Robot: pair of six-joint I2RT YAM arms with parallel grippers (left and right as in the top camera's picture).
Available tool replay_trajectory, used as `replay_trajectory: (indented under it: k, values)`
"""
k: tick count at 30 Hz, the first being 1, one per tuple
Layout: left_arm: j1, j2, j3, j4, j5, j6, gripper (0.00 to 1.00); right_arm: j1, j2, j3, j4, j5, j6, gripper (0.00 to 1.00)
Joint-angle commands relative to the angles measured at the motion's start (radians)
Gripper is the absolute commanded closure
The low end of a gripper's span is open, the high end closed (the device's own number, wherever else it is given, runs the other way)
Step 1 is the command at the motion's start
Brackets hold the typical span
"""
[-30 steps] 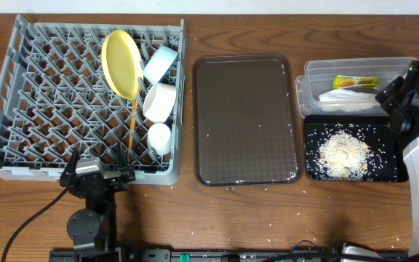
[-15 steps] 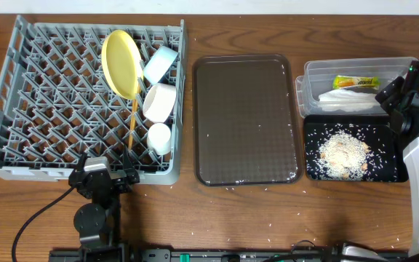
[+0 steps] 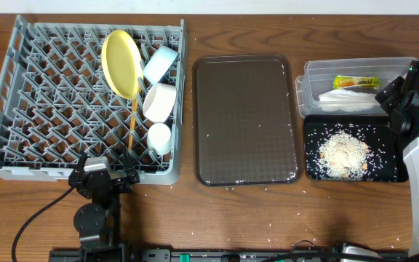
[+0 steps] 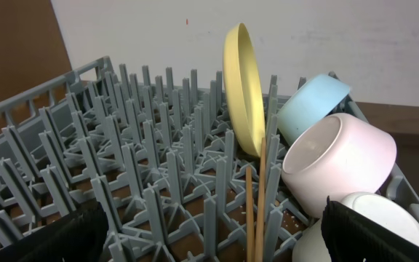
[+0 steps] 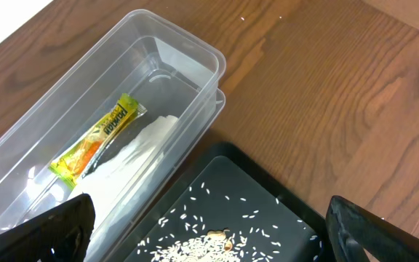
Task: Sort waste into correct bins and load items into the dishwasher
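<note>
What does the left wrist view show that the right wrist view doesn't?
Only left wrist: the grey dish rack holding the yellow plate, light blue bowl, white bowl, small white cup and chopsticks. Only right wrist: the clear tub with wrapper and napkin, and the black tray of rice crumbs. Shared: no objects; the left gripper and right gripper each stand open.

Brown tray [image 3: 247, 120] on wooden table [image 3: 268, 218]
</note>
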Motion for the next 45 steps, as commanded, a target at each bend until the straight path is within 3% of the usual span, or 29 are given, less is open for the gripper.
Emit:
replay_trajectory:
  k: [1, 14, 17, 19, 23, 28, 36, 45]
  values:
    - [0.005, -0.006, -0.023, -0.026, -0.002, -0.001, 0.06, -0.001, 0.005, 0.002, -0.001, 0.017, 0.012, 0.01]
    - [0.005, -0.006, -0.023, -0.026, -0.002, -0.001, 0.05, 0.035, -0.058, -0.015, 0.000, 0.017, 0.012, 0.01]
    - [0.005, -0.006, -0.023, -0.026, -0.002, -0.001, 0.06, 0.118, -0.188, -0.102, 0.053, 0.073, -0.003, 0.01]
    - [0.005, -0.006, -0.023, -0.026, -0.002, -0.001, 0.05, 0.171, -0.316, -0.245, 0.188, 0.061, -0.036, 0.01]
    - [0.005, -0.006, -0.023, -0.026, -0.002, -0.001, 0.05, 0.225, -0.567, -0.551, 0.480, -0.047, -0.179, 0.01]
    - [0.005, -0.006, -0.023, -0.026, -0.002, -0.001, 0.05, 0.248, -0.834, -0.822, 0.631, -0.188, -0.311, 0.01]
    - [0.005, -0.006, -0.023, -0.026, -0.002, -0.001, 0.05, 0.260, -1.197, -1.108, 0.647, -0.245, -0.314, 0.01]
    - [0.005, -0.006, -0.023, -0.026, -0.002, -0.001, 0.05, 0.263, -1.355, -1.166, 0.639, -0.255, -0.314, 0.01]
